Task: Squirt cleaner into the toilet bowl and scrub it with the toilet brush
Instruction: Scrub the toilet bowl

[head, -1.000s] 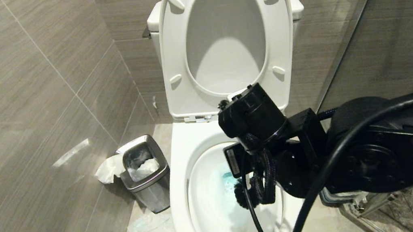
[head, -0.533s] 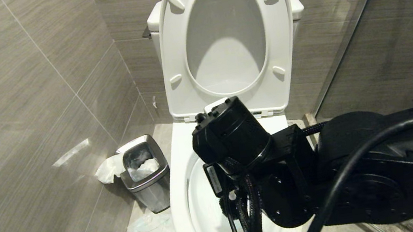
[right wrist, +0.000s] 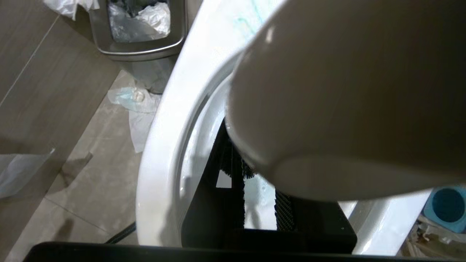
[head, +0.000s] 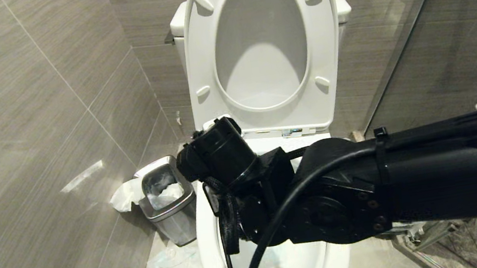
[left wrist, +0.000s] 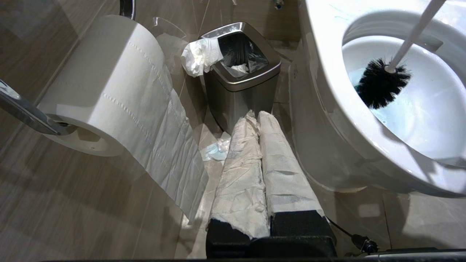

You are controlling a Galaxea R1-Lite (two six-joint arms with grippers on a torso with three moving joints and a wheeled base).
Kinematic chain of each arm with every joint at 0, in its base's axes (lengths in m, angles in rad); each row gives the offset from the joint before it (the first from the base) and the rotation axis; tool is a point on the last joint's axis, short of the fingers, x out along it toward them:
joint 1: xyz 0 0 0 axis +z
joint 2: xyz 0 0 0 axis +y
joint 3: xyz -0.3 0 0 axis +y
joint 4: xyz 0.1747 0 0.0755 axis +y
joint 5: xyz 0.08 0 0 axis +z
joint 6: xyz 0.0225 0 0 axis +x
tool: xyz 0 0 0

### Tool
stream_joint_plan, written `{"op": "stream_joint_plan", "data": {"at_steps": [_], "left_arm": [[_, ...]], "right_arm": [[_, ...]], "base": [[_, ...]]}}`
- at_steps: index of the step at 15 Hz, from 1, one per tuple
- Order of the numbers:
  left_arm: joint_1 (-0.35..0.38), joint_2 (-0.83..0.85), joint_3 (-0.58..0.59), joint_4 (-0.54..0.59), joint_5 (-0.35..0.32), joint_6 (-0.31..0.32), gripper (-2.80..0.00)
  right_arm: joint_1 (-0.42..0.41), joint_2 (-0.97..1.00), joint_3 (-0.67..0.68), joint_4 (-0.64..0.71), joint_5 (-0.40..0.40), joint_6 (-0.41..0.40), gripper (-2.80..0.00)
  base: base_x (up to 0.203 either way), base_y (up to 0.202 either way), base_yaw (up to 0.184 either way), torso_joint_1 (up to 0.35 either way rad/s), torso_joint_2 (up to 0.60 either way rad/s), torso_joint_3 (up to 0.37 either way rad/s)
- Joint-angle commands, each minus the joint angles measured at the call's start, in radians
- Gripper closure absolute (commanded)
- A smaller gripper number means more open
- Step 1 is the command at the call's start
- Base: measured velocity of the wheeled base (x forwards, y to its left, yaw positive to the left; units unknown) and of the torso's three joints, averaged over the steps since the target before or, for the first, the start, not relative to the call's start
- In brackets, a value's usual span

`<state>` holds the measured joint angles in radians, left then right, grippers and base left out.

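Scrubbing the toilet bowl (left wrist: 320,91)
Right gripper (right wrist: 255,203), clamping the toilet brush (left wrist: 380,85), has swept toward the bowl's bin-side wall, spreading cleaner (left wrist: 397,116).

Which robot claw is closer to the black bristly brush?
Right. The right claw is over the toilet bowl, holding the toilet brush by its handle. The left claw is parked outside the bowl, beside the waste bin.
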<state>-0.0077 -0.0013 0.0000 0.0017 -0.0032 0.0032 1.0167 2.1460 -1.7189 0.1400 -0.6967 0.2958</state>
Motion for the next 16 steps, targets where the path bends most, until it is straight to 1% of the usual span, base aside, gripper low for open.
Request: {"op": "stream_joint_plan", "data": {"at_steps": [1,4,7,14,16], "left_arm": [[0.000,0.001,0.000,0.000,0.000,0.000,0.00],[0.000,0.001,0.000,0.000,0.000,0.000,0.00],[0.000,0.001,0.000,0.000,0.000,0.000,0.00],[0.000,0.001,0.000,0.000,0.000,0.000,0.00],[0.000,0.001,0.000,0.000,0.000,0.000,0.00]], "right_arm": [[-0.012,0.051,-0.042,-0.001,-0.004,-0.014,0.00],[-0.048,0.084,-0.112,-0.002,-0.002,-0.058,0.00],[-0.074,0.108,-0.164,-0.002,-0.001,-0.074,0.00],[-0.149,0.105,-0.188,0.001,-0.009,-0.096,0.00],[-0.169,0.088,-0.185,0.003,-0.010,-0.120,0.00]], "base": [[0.000,0.000,0.000,0.000,0.00,0.000],[0.000,0.000,0.000,0.000,0.00,0.000],[0.000,0.000,0.000,0.000,0.00,0.000],[0.000,0.000,0.000,0.000,0.00,0.000],[0.000,0.000,0.000,0.000,0.00,0.000]]}}
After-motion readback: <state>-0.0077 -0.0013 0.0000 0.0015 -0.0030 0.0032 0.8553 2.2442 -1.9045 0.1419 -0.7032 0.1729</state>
